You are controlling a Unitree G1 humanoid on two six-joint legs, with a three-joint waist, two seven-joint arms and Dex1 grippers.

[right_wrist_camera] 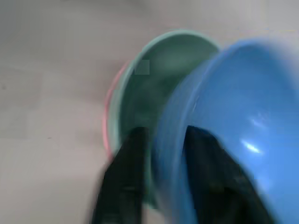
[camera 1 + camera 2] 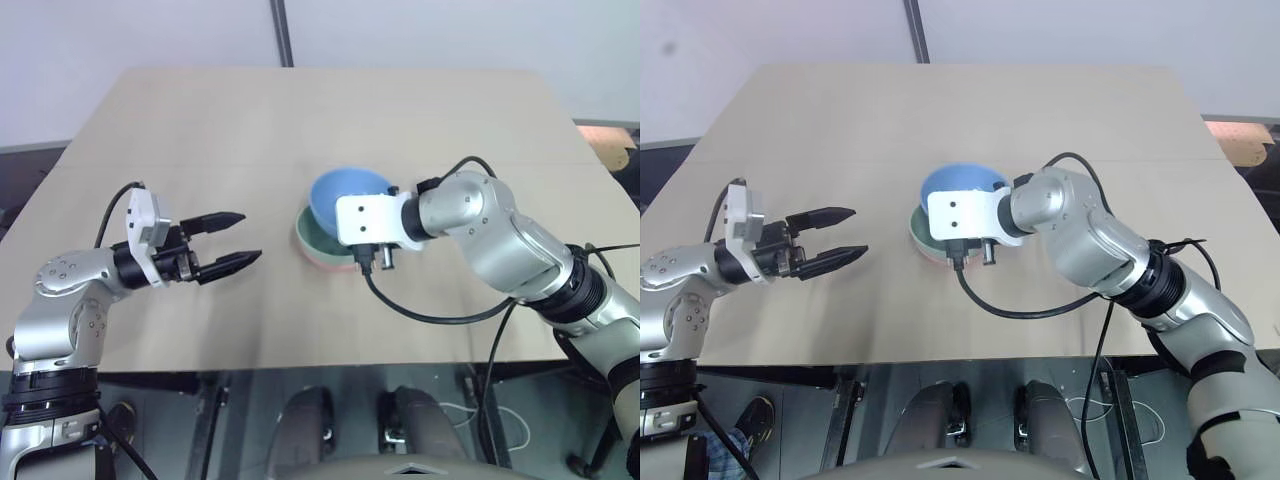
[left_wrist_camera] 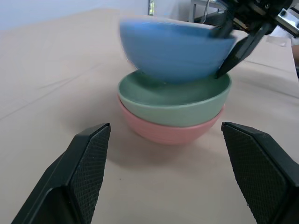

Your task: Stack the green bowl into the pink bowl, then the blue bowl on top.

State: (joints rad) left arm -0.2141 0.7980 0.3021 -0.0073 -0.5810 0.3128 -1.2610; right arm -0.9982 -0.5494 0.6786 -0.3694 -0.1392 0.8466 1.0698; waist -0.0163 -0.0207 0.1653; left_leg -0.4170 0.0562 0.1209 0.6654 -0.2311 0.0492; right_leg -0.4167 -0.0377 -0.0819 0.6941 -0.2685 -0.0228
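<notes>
Blue bowl (image 3: 175,51) hangs tilted just above the green bowl (image 3: 180,103) nested in the pink bowl (image 3: 163,131), its rim between the right fingers (image 1: 170,182); left fingers (image 2: 228,241) wait open nearby.

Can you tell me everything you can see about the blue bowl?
The blue bowl is small, round and sky blue, smooth like plastic, with nothing inside. It hangs tilted just above the green bowl, which already sits inside the pink bowl. The right end effector straddles its rim, one black finger inside the bowl and one outside. Whether its underside touches the green bowl cannot be told.
</notes>
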